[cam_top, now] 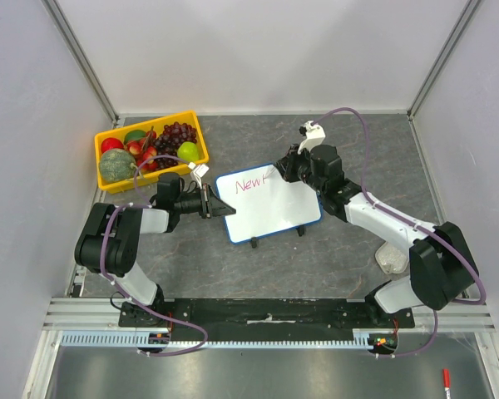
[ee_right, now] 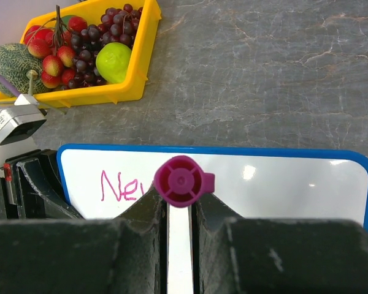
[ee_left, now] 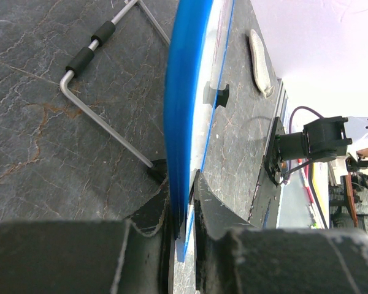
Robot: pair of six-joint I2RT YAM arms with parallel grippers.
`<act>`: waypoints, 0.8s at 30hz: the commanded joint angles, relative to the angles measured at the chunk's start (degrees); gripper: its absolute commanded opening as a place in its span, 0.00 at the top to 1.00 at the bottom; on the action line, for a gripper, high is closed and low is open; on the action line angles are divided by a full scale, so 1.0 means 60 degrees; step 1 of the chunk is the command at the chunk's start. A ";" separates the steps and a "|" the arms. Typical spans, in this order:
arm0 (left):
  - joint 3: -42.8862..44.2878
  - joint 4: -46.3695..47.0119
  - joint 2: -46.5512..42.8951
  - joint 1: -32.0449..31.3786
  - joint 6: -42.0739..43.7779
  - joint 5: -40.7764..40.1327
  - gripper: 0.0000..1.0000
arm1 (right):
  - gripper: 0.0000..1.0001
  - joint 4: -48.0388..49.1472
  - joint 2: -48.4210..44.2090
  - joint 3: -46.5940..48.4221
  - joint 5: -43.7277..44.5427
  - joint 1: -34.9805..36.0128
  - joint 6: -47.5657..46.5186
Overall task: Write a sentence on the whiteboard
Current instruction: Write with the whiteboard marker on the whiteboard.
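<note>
Blue frame, edge-on, fills my left wrist view: left jaws clamped on the left edge of the whiteboard [ee_left: 178,92], one finger on each face.

- Left arm [cam_top: 121,233]: elbow folded out to the left, forearm running level and rightward to the board.
- Right arm [cam_top: 382,218]: stretched from its base up and leftward, wrist bent down over the board's upper edge. Right jaws closed on a marker [ee_right: 181,182], magenta end facing the camera; its tip is hidden behind my fingers.
- Only the left wrist view shows the bent wire stand [ee_left: 104,122] with black sleeves behind the board.
- Only the right wrist view shows the writing close: the sentence [ee_right: 119,187] so far reads "New" and the start of another letter, pink-red, in the upper-left corner.
- From the top view the board sits mid-tabletop [cam_top: 358,150], turned slightly, rest of the face bare white.
- Yellow tray [cam_top: 150,125] of fruit stands near its upper left, apart from it.
</note>
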 commanded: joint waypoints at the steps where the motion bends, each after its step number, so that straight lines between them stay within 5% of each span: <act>1: 0.0126 -0.0296 0.0078 -0.0040 0.0618 -0.0660 0.98 | 1.00 -0.0220 -0.0254 -0.0224 0.0156 -0.0098 -0.0266; 24: 0.0097 -0.0310 0.0049 -0.0040 0.0618 -0.0660 0.98 | 1.00 0.0147 -0.0239 -0.0035 -0.0796 -0.0113 0.0378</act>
